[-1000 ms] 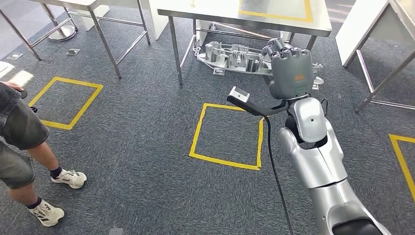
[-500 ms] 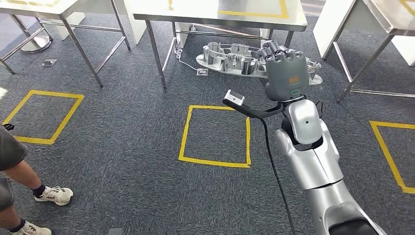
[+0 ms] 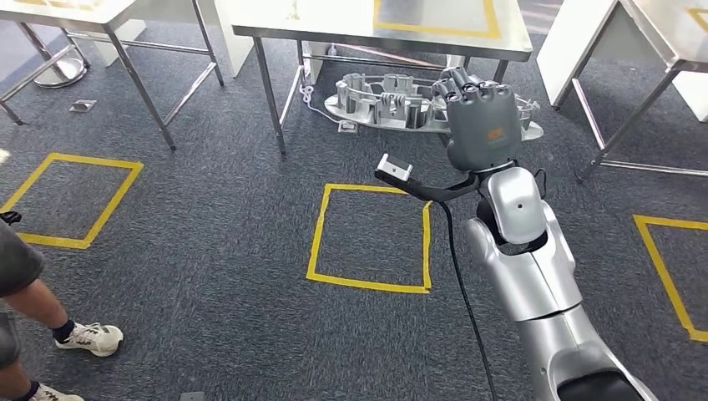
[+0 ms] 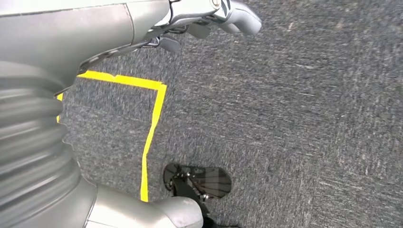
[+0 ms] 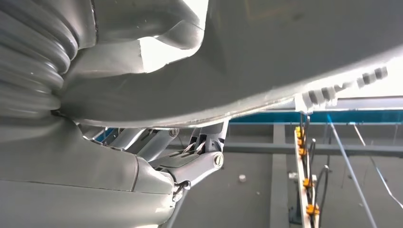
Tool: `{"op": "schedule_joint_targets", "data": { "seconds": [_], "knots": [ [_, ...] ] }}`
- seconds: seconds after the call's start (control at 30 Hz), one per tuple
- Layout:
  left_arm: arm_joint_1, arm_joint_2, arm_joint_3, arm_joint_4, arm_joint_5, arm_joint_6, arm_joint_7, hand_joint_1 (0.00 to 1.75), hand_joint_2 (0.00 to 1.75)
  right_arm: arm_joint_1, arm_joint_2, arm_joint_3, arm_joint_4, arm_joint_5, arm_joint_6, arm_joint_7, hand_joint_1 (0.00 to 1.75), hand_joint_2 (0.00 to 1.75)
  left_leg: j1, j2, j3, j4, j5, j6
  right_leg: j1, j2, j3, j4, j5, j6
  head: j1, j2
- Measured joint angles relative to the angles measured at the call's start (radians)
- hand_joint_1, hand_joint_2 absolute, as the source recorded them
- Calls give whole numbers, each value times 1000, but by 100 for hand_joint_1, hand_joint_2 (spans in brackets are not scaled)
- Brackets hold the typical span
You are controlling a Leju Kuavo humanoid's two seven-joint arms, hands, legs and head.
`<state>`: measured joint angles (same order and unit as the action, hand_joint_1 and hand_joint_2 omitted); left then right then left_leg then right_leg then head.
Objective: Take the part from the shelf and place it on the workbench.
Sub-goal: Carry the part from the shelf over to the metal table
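A large grey cast metal part hangs in front of me at about table-leg height, held by my right hand, whose back faces the head view. In the right wrist view the part lies against the palm with the fingers curled under it. The steel workbench with a yellow taped rectangle stands just beyond the part. My left hand hangs over the carpet, its fingers spread and holding nothing.
A yellow taped square marks the carpet in front of the workbench. More steel tables stand at the far left and far right. A person's leg and shoe are at the lower left.
The camera has moved, so the whole scene shifted. The held part has moved slightly left relative to the workbench legs. The person has slid toward the left edge.
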<state>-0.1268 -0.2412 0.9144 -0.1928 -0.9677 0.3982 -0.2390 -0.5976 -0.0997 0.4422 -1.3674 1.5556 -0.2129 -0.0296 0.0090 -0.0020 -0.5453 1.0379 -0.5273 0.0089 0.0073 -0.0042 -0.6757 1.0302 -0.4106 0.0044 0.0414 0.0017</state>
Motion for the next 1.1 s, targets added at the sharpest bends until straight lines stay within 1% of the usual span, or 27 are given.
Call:
{"op": "schedule_joint_targets", "data": {
  "seconds": [0.03, 0.1, 0.13, 0.17, 0.2, 0.27, 0.3, 0.33, 0.37, 0.4, 0.43, 0.47, 0.5, 0.53, 0.63, 0.67, 0.7, 0.77, 0.8, 0.83, 0.87, 0.9, 0.93, 0.97, 1.0, 1.03, 1.1],
  "knots": [
    [0, 0, 0, 0, -2, 2, 1, 0, 175, -3, 1, 0, 1, -2, 0, -2, 175, 175, -1, 1, 2, 0, 1, -7, 3, 0, 3, -5, -6, -5, 0, 0],
    [1, -1, 0, 0, -4, 4, 1, 0, 175, -4, 4, 0, 1, -3, 1, -3, 175, 175, -1, 2, 7, 6, -3, -19, -2, 3, 18, -13, -3, -16, 0, 0],
    [1, -1, 1, 0, -5, 4, 1, 0, 175, -5, 6, 0, 2, -3, 2, -4, 175, 175, -2, 2, 0, 25, -10, -24, -6, 3, 27, -16, -6, -22, -1, 0],
    [0, -1, 1, 0, -6, 5, 1, 0, 175, -6, 8, 0, 2, -3, 2, -6, 175, 175, -1, 2, -20, 63, -25, -29, -8, 3, 36, -18, -9, -27, -3, 0],
    [-1, 0, 1, 0, -6, 5, 1, 0, 175, -8, 10, 0, 3, -4, 2, -9, 175, 175, 0, 1, -52, 120, -46, -33, -9, 3, 41, -19, -13, -32, -4, 0],
    [0, 1, 1, 0, -7, 5, 1, 0, 175, -11, 14, 0, 6, -6, 3, -16, 175, 175, 2, 1, -131, 240, -87, -38, -9, 5, 50, -18, -22, -37, -6, 0],
    [2, 2, 2, 0, -7, 5, 1, 0, 175, -11, 14, 0, 8, -9, 3, -18, 175, 175, 3, 1, -158, 268, -89, -40, -9, 7, 54, -18, -27, -36, -6, 0],
    [3, 3, 2, 0, -7, 5, 1, 0, 175, -11, 14, 0, 10, -12, 4, -18, 175, 175, 3, 1, -167, 259, -70, -41, -10, 10, 60, -16, -32, -35, -6, 0],
    [4, 4, 2, 0, -7, 5, 2, 0, 175, -11, 15, 0, 12, -16, 5, -19, 175, 175, 3, 2, -158, 213, -29, -41, -11, 11, 66, -15, -38, -32, -6, 0],
    [4, 5, 2, 0, -7, 5, 2, 0, 175, -11, 16, 0, 14, -19, 6, -20, 175, 175, 4, 1, -138, 143, 21, -41, -12, 13, 72, -12, -44, -29, -7, 0],
    [4, 5, 2, 0, -7, 5, 2, 0, 175, -12, 16, 0, 15, -21, 6, -21, 175, 175, 3, 1, -118, 78, 54, -38, -12, 14, 76, -9, -49, -24, -7, 0],
    [3, 6, 2, 0, -7, 5, 2, 0, 175, -13, 17, 0, 16, -22, 6, -22, 175, 175, 1, 0, -101, 30, 72, -33, -12, 15, 77, -6, -53, -19, -8, 0],
    [3, 6, 3, 1, -7, 5, 2, 0, 175, -15, 18, 0, 16, -22, 6, -23, 175, 175, -1, -1, -94, 7, 78, -26, -11, 16, 75, -5, -57, -13, -9, 0],
    [3, 7, 3, 1, -7, 5, 3, 0, 175, -16, 18, 0, 17, -22, 6, -23, 175, 175, -3, -2, -92, 4, 72, -19, -10, 16, 74, -5, -59, -7, -10, 0],
    [5, 7, 3, 0, -8, 5, 3, 0, 175, -17, 18, 0, 17, -25, 7, -25, 175, 175, -1, -3, -84, -1, 80, 0, -12, 14, 69, 10, -75, 11, -9, 0],
    [5, 7, 3, 0, -9, 5, 2, 0, 175, -18, 19, 0, 17, -27, 8, -25, 175, 175, 2, -3, -81, -4, 80, 6, -14, 13, 54, 41, -92, 16, -8, 0],
    [4, 7, 3, 0, -11, 4, 2, 0, 175, -18, 19, 1, 17, -29, 8, -25, 175, 175, 3, -3, -78, -4, 78, 10, -16, 11, 26, 96, -117, 21, -7, 0],
    [3, 8, 3, 0, -14, 2, 2, 0, 175, -12, 19, 2, 17, -33, 8, -24, 175, 175, 3, -2, -73, -4, 71, 15, -17, 10, -48, 231, -166, 28, -5, 0],
    [4, 8, 3, 0, -16, 0, 2, 0, 175, -6, 19, 2, 17, -34, 8, -22, 175, 175, 3, -2, -69, -4, 67, 16, -18, 10, -76, 273, -170, 30, -5, 0],
    [5, 9, 3, 0, -16, -1, 3, 0, 175, 0, 19, 2, 17, -35, 9, -21, 175, 175, 3, -3, -63, -4, 63, 15, -18, 10, -85, 275, -153, 30, -5, 0],
    [5, 9, 3, 0, -16, -3, 4, 0, 175, 4, 19, 2, 17, -37, 10, -20, 175, 175, 3, -4, -56, -4, 57, 14, -19, 9, -74, 237, -118, 28, -5, 0],
    [5, 9, 3, 0, -16, -4, 5, 0, 175, 7, 19, 2, 17, -40, 11, -21, 175, 175, 3, -5, -48, -4, 52, 11, -19, 8, -47, 168, -73, 25, -5, 0],
    [5, 9, 3, 0, -15, -4, 5, 0, 175, 9, 19, 2, 17, -46, 12, -23, 175, 175, 1, -5, -41, -4, 46, 7, -17, 6, -15, 99, -41, 22, -5, 0],
    [4, 10, 3, 0, -14, -5, 5, 0, 175, 9, 20, 2, 17, -51, 13, -27, 175, 175, 0, -5, -37, -3, 40, 1, -14, 5, 12, 43, -21, 17, -5, 0],
    [4, 10, 3, 0, -13, -5, 5, 0, 175, 8, 21, 2, 17, -56, 13, -31, 175, 175, -1, -4, -35, -3, 37, -4, -11, 4, 28, 10, -15, 12, -6, 0],
    [4, 10, 3, 0, -12, -5, 5, 0, 175, 8, 22, 2, 17, -58, 13, -34, 175, 175, -2, -4, -33, -5, 35, -10, -7, 5, 34, 1, -21, 6, -7, 0],
    [4, 10, 3, 0, -10, -5, 3, 0, 175, 9, 24, 2, 16, -61, 14, -36, 175, 175, -2, -2, -28, -9, 29, -22, -8, 7, 40, -7, -25, -5, -7, 0]
  ]
}}
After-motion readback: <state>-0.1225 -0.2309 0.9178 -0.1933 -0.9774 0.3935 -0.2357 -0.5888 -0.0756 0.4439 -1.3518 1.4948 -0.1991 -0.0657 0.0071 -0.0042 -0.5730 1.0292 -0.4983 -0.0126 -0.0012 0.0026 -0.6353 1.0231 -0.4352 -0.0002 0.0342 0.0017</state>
